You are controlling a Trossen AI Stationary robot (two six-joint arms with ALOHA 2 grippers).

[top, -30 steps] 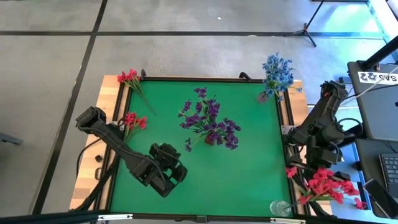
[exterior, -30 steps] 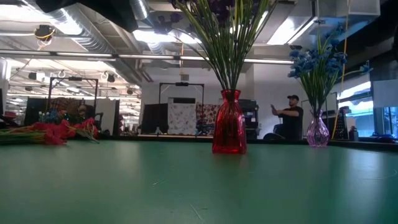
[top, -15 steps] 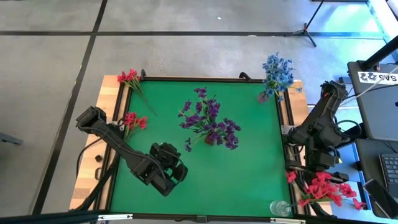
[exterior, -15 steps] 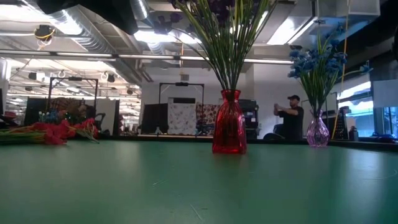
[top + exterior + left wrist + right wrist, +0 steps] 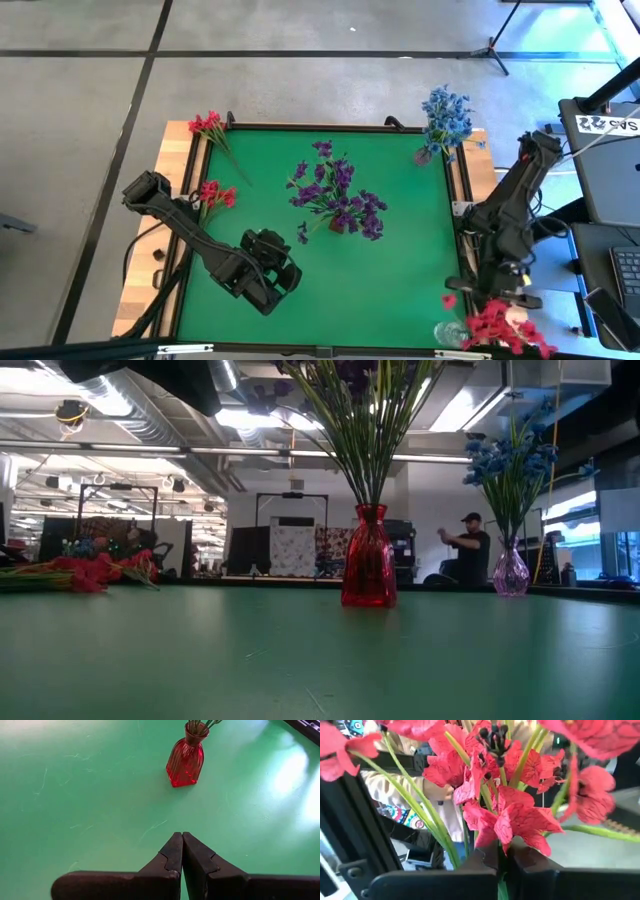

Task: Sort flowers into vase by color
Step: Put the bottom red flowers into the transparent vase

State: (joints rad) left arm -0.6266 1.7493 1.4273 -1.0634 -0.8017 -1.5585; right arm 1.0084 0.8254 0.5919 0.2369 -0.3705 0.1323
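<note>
A bunch of red flowers (image 5: 497,322) hangs at the table's near right corner, just over the clear vase (image 5: 448,333), its stems clamped in the fully closed right gripper (image 5: 503,296). 2 loose red sprigs (image 5: 213,192) lie at the left edge. The left gripper (image 5: 181,851), closed and empty, waits over the mat's near left area. Risk: stems missing the narrow neck and tipping that vase off the corner.

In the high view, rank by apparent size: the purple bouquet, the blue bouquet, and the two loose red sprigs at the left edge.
1. purple bouquet, widest spread.
2. blue bouquet.
3. The two loose red sprigs: they look about alike, so no ranking between them.
</note>
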